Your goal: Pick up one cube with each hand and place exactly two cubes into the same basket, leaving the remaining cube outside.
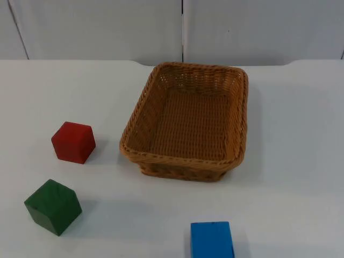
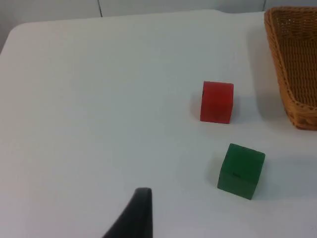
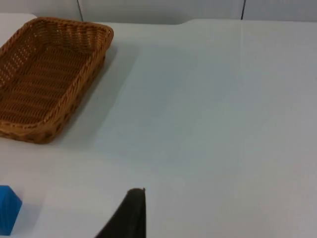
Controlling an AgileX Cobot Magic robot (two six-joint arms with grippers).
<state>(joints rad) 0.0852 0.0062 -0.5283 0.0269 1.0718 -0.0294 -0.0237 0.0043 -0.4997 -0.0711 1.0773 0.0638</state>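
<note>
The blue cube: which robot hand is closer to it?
Probably the right. The blue cube lies at the left edge of the right gripper's wrist view. The left gripper looks onto the red cube and green cube.

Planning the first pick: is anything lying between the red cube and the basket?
Nothing visible does. Bare table separates the red cube from the basket; the green cube sits nearer the camera, off that path.

Blue cube [image 1: 212, 239] cut off at btm edge, top view.
</note>
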